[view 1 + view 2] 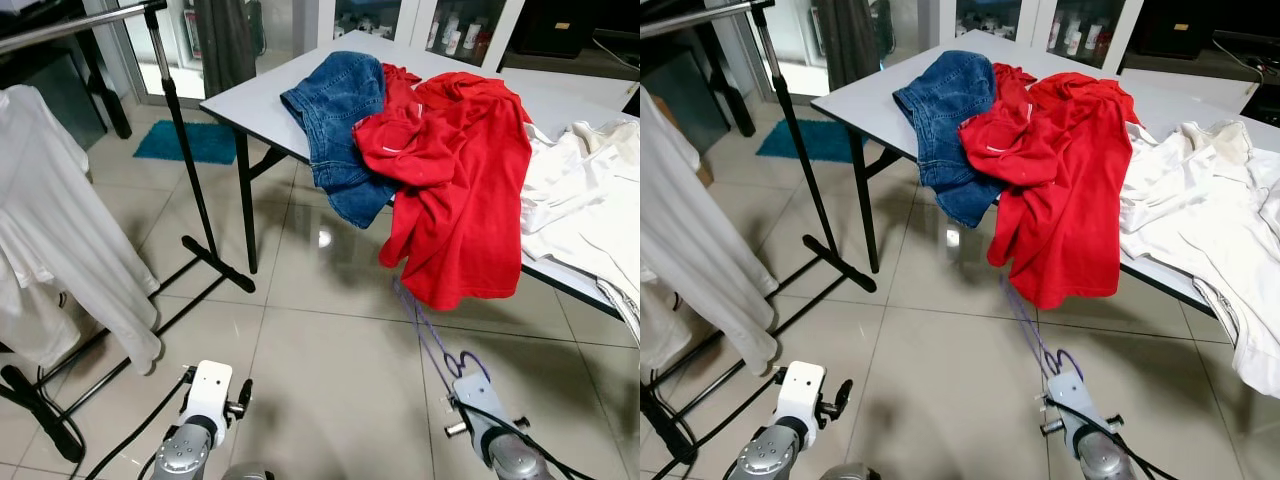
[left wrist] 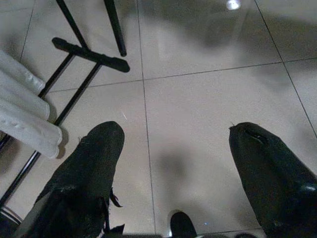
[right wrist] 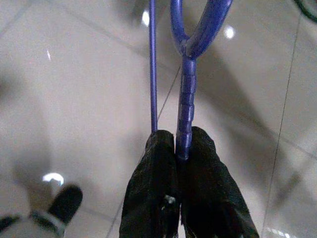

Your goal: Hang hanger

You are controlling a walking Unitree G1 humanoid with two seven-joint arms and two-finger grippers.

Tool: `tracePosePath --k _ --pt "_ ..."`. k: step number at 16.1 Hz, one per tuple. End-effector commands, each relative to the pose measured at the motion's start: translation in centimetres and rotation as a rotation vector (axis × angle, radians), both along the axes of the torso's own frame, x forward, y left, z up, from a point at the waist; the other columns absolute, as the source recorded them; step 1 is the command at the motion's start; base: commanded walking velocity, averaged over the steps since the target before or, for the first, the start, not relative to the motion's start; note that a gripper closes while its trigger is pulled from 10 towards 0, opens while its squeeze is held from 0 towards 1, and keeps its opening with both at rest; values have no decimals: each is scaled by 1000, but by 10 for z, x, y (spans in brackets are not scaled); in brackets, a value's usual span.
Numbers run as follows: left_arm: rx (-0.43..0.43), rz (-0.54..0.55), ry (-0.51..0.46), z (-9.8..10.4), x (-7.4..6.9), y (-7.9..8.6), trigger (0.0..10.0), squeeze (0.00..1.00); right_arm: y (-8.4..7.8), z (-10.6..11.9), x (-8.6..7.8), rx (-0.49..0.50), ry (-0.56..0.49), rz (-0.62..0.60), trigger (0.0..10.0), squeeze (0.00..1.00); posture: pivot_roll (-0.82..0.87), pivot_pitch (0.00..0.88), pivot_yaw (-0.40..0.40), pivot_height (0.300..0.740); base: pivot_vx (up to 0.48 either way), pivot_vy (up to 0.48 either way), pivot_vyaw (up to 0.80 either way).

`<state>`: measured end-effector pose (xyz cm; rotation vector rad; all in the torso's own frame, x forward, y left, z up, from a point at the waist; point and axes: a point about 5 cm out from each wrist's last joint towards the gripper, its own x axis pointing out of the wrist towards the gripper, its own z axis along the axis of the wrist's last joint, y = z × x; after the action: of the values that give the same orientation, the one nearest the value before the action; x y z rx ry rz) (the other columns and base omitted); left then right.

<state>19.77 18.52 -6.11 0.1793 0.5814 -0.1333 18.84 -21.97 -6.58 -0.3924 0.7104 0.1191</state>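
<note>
Your hanger (image 3: 186,79): thin blue-purple wire, neck twisted below the hook loop. It's pinched at the neck between your right gripper (image 3: 177,141)'s closed fingers, running forward from them toward the red shirt (image 1: 455,170).

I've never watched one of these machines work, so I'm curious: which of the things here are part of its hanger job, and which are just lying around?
Part of the job:
- purple hanger, clamped in the right gripper
- red shirt it leads up to
- clothes rack
- left gripper, open above the floor

Just lying about:
- blue jeans
- white clothes on the table
- white garment on the rack
- teal mat
</note>
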Motion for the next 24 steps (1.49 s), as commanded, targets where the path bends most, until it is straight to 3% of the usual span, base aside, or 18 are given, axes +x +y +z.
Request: tracePosePath --k 1,4,7,10,16,24 --pt "3 -35 -23 4 5 -2 10000 224 4 7 9 32 -81 -7 10000 0 191 1 4 740 0 0 0" --pt "-18 -51 -90 14 20 -5 10000 227 13 21 23 76 -211 61 10000 0 174 0 30 740 0 0 0" --pt "-65 -90 -305 44 50 -18 10000 224 21 31 25 101 -319 120 10000 0 180 0 28 740 0 0 0" --pt "-51 -148 -405 58 59 -25 10000 227 27 44 32 123 -429 164 10000 0 183 0 19 740 0 0 0" --pt "-61 -192 -468 69 68 -40 10000 239 27 70 54 168 -574 166 10000 0 172 0 -9 740 0 -40 0" --pt "-80 -208 -508 79 78 -49 10000 243 23 72 56 174 -575 136 10000 0 152 0 -7 740 0 -320 0"
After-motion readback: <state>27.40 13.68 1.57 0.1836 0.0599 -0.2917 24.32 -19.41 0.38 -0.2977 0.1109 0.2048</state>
